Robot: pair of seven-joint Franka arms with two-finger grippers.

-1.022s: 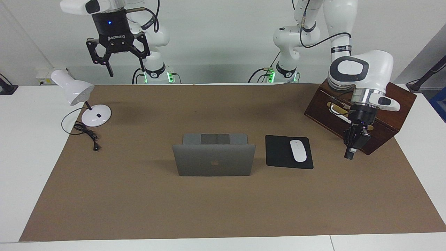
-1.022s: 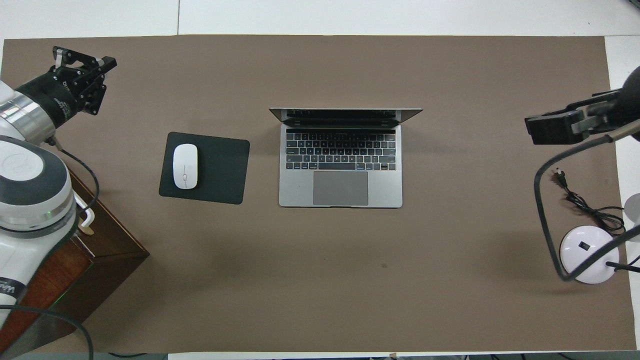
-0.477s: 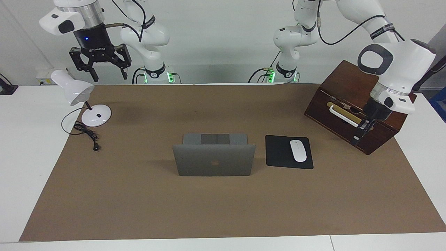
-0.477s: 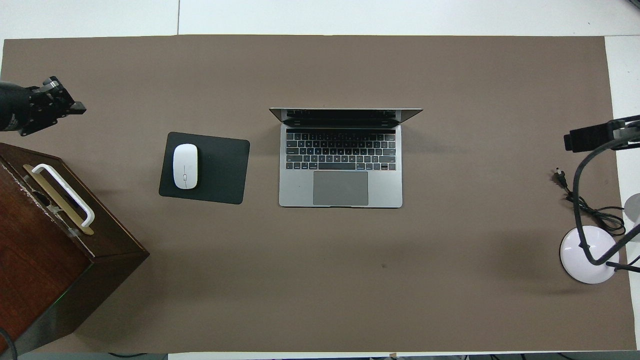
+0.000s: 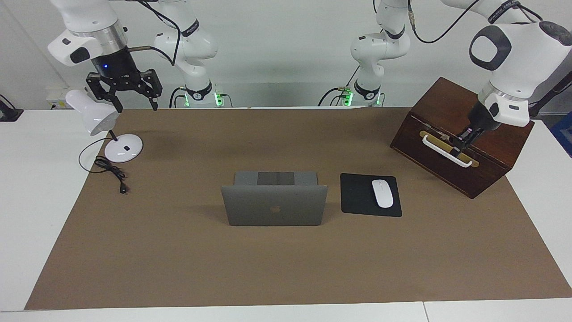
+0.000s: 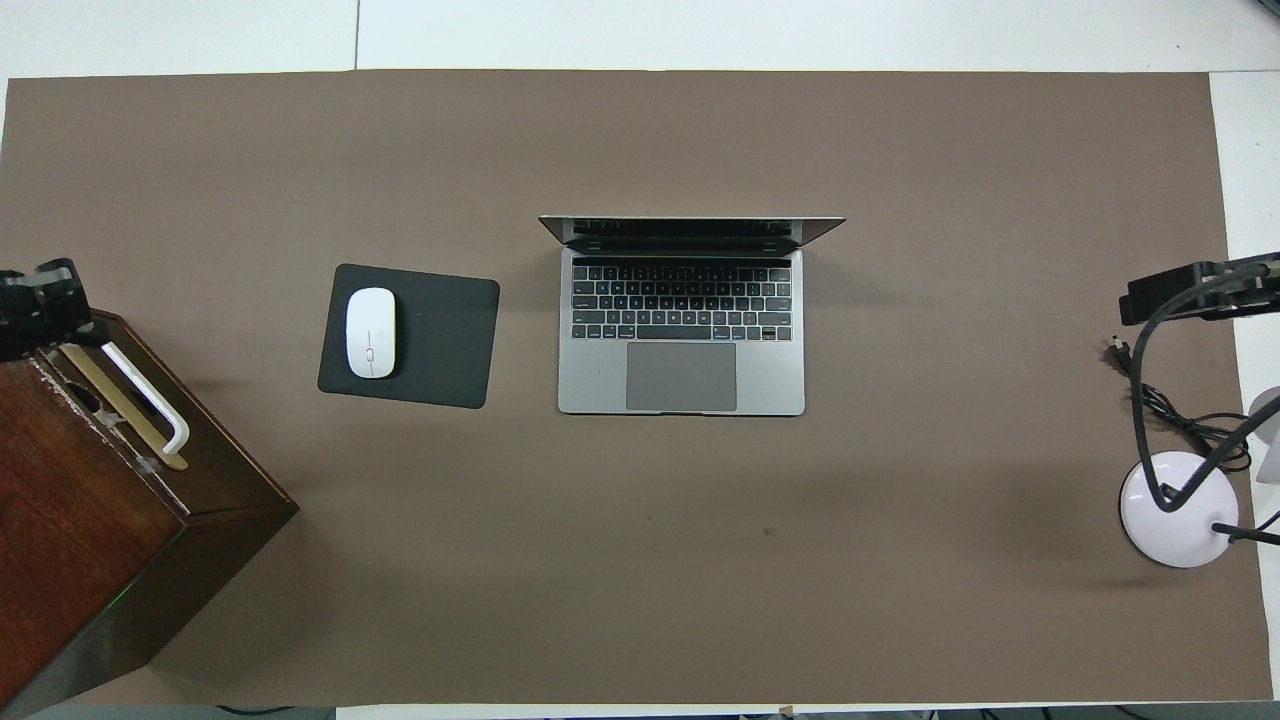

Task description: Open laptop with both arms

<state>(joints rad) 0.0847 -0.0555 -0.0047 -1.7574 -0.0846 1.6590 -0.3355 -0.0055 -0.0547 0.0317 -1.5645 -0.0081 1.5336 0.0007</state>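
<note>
The silver-grey laptop [image 5: 275, 210] stands open in the middle of the brown mat, its lid upright with the apple logo on it. Its keyboard and trackpad show in the overhead view [image 6: 682, 340]. My left gripper [image 5: 460, 145] hangs over the wooden box's white handle at the left arm's end of the table; it also shows in the overhead view [image 6: 40, 300]. My right gripper [image 5: 134, 105] is open and empty, raised over the lamp at the right arm's end; it shows at the overhead view's edge [image 6: 1190, 295]. Neither gripper touches the laptop.
A black mouse pad [image 5: 357, 197] with a white mouse [image 5: 382, 193] lies beside the laptop toward the left arm's end. A dark wooden box [image 5: 447, 105] stands nearer to the robots than the pad. A white desk lamp [image 5: 91, 112] and its cable [image 5: 111, 172] sit at the right arm's end.
Both arms have drawn back toward the table's ends. The left gripper moved from above the mat beside the box to over the box's handle. The right gripper moved over the lamp. The laptop has not moved.
</note>
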